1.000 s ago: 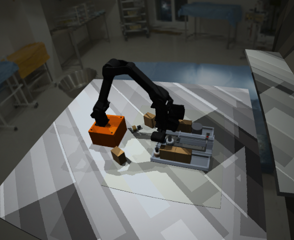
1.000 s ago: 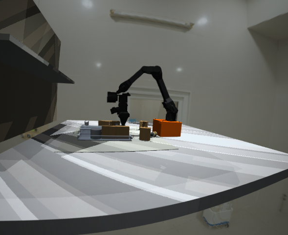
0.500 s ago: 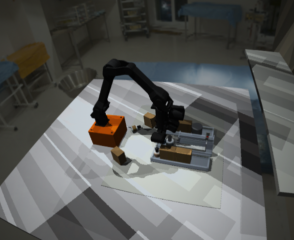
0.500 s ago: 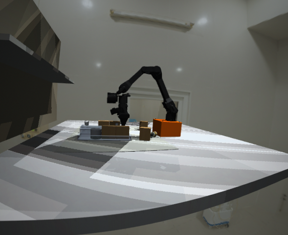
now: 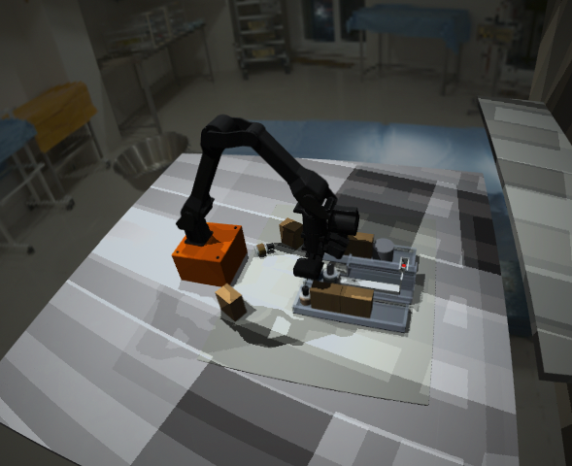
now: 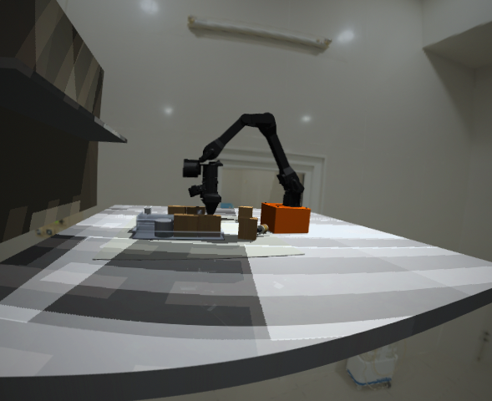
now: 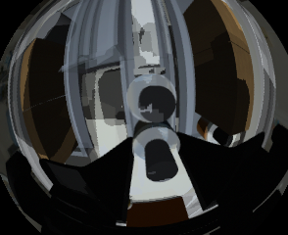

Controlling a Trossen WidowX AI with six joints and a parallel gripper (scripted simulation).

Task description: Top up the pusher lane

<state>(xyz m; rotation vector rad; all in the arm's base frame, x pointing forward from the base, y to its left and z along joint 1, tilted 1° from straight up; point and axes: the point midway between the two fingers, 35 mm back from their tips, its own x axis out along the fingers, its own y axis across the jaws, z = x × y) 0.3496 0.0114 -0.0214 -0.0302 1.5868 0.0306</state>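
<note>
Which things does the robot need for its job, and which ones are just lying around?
For the job:
- gripper, jaws shut on the loose jar
- old jar in the lane
- grey lane rack

Just lying about:
- loose brown box
- tipped little jar
- grey cylinder
- spare jar beside the rack's boxes

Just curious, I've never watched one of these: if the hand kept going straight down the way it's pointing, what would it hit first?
Probably the lane floor of the grey rack. The hand points straight down at the lane's front end, gripping a jar, so the jar's base would touch first. Depth is hard to judge here.
</note>
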